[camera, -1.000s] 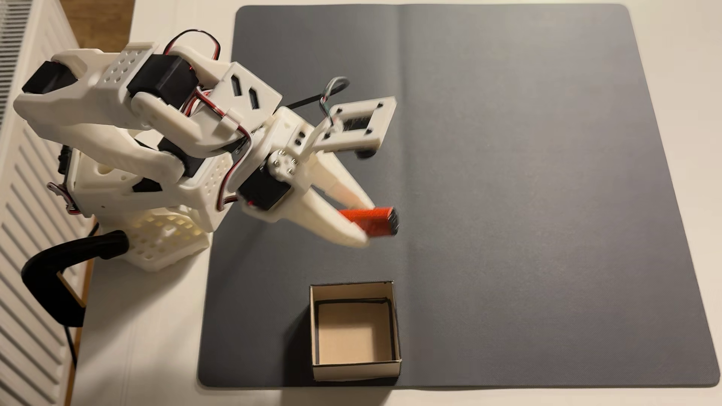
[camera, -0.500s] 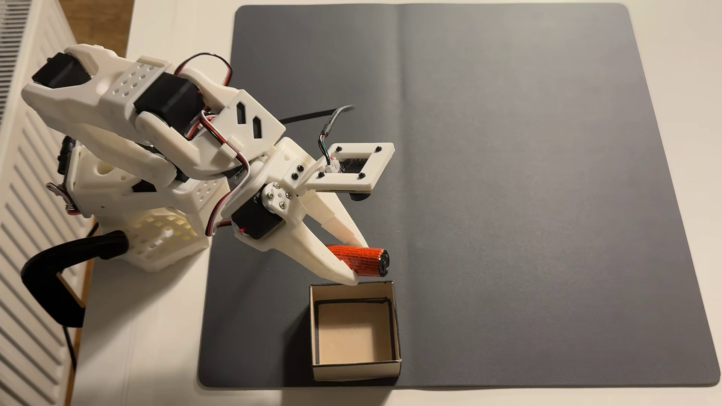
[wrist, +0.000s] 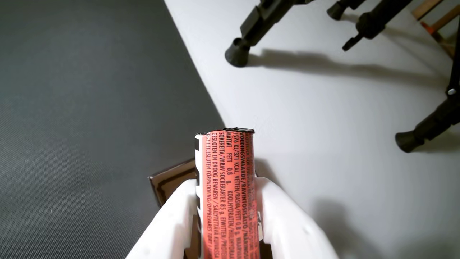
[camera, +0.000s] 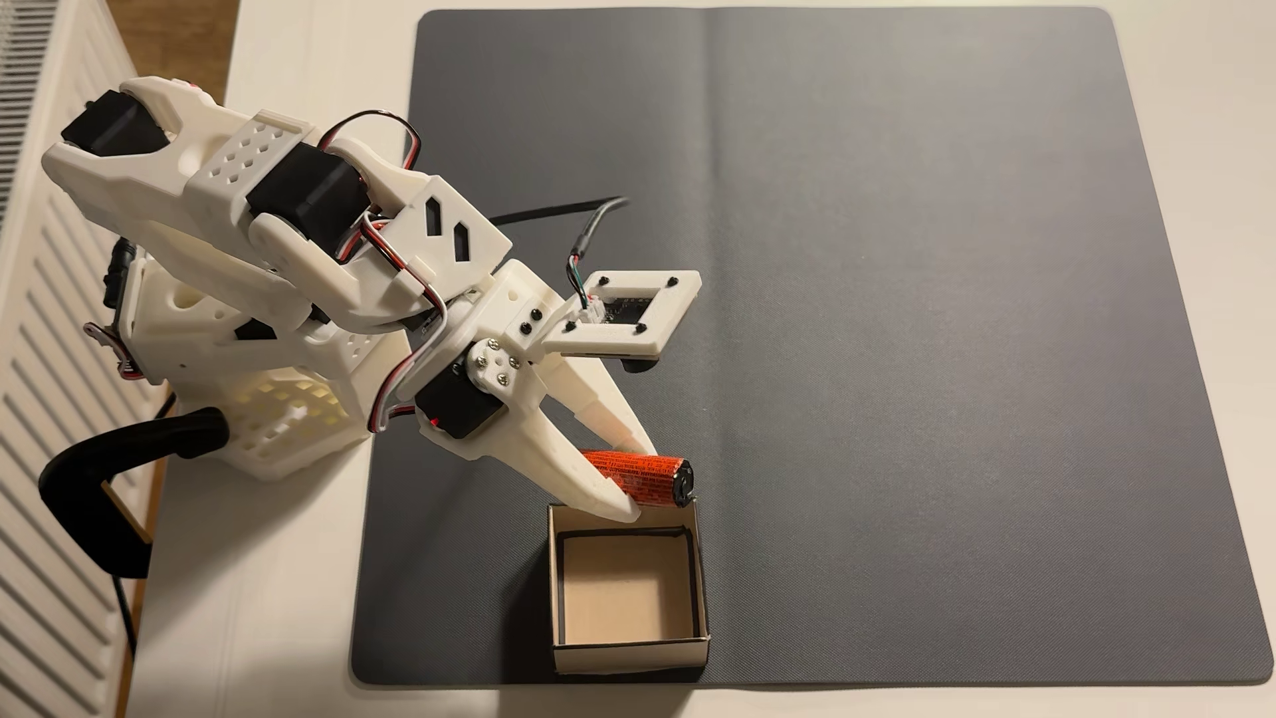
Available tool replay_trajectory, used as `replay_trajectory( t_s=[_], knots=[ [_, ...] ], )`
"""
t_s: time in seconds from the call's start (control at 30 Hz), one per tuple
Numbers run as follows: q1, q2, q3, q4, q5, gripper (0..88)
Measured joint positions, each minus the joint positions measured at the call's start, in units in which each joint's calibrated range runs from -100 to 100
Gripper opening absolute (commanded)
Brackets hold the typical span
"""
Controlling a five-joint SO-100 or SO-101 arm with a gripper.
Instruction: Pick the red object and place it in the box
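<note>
red object (camera: 642, 475): orange-red cyl w/ dark print, low centre of fixed view; clamped betw. the white fingers, off the mat; free end w/ dark foil cap pokes right past the tips, hanging by the box's top-right corner; in wrist view (wrist: 228, 194) it fills bottom centre, print readable, far end up-frame
long axis: near horizontal in fixed view, slight tilt down to the right; runs roughly along the box's upper wall, not across it; in wrist view axis runs straight up-frame, in line w/ the fingers
gripper (camera: 632, 476): clenched on the red object, grasping its left part; jaws narrow, one each side of the cyl in wrist view (wrist: 226, 216); tips sit at the box's top edge
box (camera: 697, 587): beige, open top, bottom centre of fixed view, directly below the gripper in frame; floor bare; dark corner of it peeks left of the fingers in wrist view (wrist: 169, 181)
key relation: obj. looks over the rim/upper wall, not yet over the floor; my read: needs no more travel down-frame before letting go
mat (camera: 897, 276): grey, under box
table (camera: 290, 587): white, left & bottom edges
</note>
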State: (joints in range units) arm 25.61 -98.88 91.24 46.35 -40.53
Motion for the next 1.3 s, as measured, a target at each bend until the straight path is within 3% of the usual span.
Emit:
replay_trajectory(
  t_s=[0.4,0.53,0.87,1.07,1.3],
  knots=[
    [-0.7,-0.1,0.0,-0.3,0.0,14.1],
    [-4.2,-0.1,-0.7,-0.3,-1.6,0.0],
    [-19.2,-0.1,-7.5,-0.3,-9.9,0.7],
    [-26.5,0.1,-3.0,-0.3,-9.6,0.7],
    [-27.3,-0.4,6.6,-0.3,-9.6,0.7]
  ],
)
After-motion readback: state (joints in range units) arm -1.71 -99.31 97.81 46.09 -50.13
